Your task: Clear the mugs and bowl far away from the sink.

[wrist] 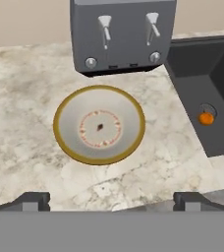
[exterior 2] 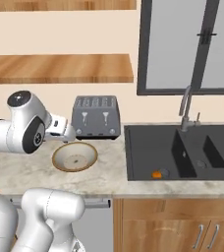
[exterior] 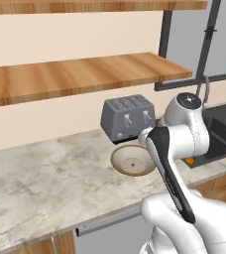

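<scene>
Marble-look desk [wrist: 25, 147] spreads out below the hand camera, and sitting right on it is the bowl [wrist: 99, 124], tan rim, cream inside with a ring of small marks at the centre, upright and with nothing in it. Just behind it stands the grey toaster [wrist: 122, 34], both levers up, close to the bowl's far edge but not touching. The tool [wrist: 112, 201] hangs above the desk on the near side of the bowl, its two dark tips [wrist: 31, 201] set far apart at the bottom of the hand view, wide, nothing between them.

Over to the right base view: bowl [exterior 2: 75, 157] on the desk [exterior 2: 109, 172], toaster [exterior 2: 96, 117] behind it, and the dark sink [exterior 2: 182, 152] off to the right, its left wall near the bowl but apart from it. A small orange thing [exterior 2: 156, 173] lies in the sink's left basin beside the drain; too small to say what it is. The curved faucet [exterior 2: 185, 106] rises at the back of the sink under the window [exterior 2: 187, 47].

From the left base view the arm crosses in front, and the bowl [exterior: 130, 161] peeks out beside it, toaster [exterior: 127, 116] behind. Wooden shelves [exterior: 75, 74] run along the wall above.
</scene>
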